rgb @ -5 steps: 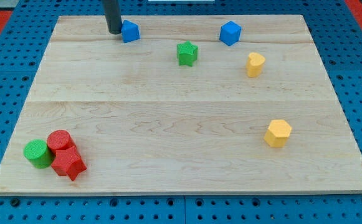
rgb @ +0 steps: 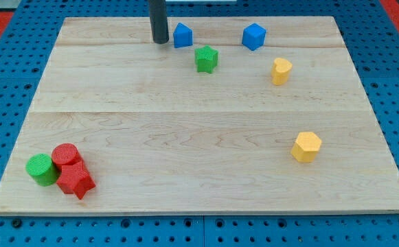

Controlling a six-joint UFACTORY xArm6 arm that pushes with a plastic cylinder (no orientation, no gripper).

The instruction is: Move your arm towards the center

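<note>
Camera view: my tip (rgb: 160,40) is seen planted near the top edge of the wooden board (rgb: 185,137), just left of a small blue block (rgb: 182,35) and about touching it; no claw is fitted, so no grip state can be told. Right of that blue block are found a green star block (rgb: 206,59), a blue cube (rgb: 253,36) and two yellow blocks (rgb: 281,71) (rgb: 306,146). Far down-left of it, a green cylinder (rgb: 42,169), red cylinder (rgb: 66,155) and red star block (rgb: 75,180) are bunched together.

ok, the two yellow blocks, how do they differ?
The upper yellow block sits near the view's top right, close to the blue cube; the lower yellow block stands alone, nearer the bottom. The lower one looks wider and more orange, with a clear faceted top; the upper looks narrower and paler. Both rest apart from other blocks.
</note>
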